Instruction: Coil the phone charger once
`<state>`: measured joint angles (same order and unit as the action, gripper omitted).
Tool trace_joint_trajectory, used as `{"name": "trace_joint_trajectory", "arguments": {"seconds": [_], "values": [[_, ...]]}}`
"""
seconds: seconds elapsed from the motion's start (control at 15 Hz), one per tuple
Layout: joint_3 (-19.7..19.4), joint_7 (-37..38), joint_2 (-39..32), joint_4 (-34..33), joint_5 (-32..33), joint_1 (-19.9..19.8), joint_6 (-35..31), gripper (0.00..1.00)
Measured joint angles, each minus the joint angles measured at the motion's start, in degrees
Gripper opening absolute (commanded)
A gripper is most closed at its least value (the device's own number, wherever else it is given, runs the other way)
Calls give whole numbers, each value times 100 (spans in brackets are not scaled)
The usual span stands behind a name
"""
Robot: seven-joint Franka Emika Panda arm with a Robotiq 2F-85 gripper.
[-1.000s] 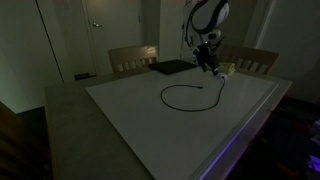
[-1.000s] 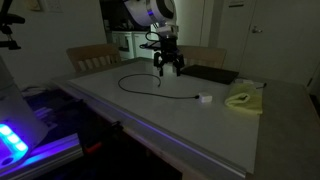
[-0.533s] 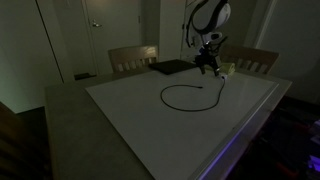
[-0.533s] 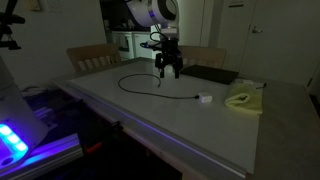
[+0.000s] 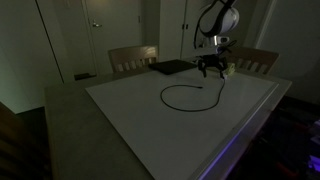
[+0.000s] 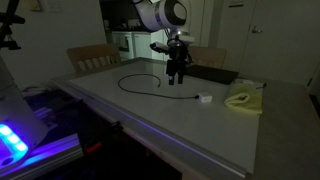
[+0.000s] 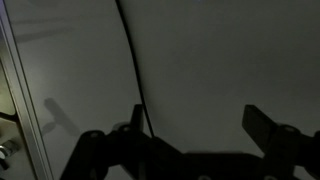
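Hand (image 6: 177, 80) shifted sideways, jaws spread, phone charger (image 7: 131, 60) lying just beneath

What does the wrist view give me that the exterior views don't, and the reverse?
Only the wrist view: a close stretch of the phone charger running past one jaw, with the gripper jaws wide apart and empty. Only the exterior views: the charger's whole curved run on the table, its pale plug end, the black pad and the chairs. Both: charger, white tabletop, open gripper.
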<state>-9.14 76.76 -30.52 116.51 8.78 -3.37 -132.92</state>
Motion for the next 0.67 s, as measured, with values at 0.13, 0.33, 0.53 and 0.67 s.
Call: {"name": "trace_joint_trajectory", "arguments": {"seconds": [0.13, 0.33, 0.53, 0.67], "values": [[15, -55, -5, 0, -4, -3, -4, 100], [45, -56, -5, 0, -4, -3, -5, 100], [-16, -100, -5, -6, -4, 60, 43, 100], [-16, -488, -5, -7, -38, 43, 119, 100]]}}
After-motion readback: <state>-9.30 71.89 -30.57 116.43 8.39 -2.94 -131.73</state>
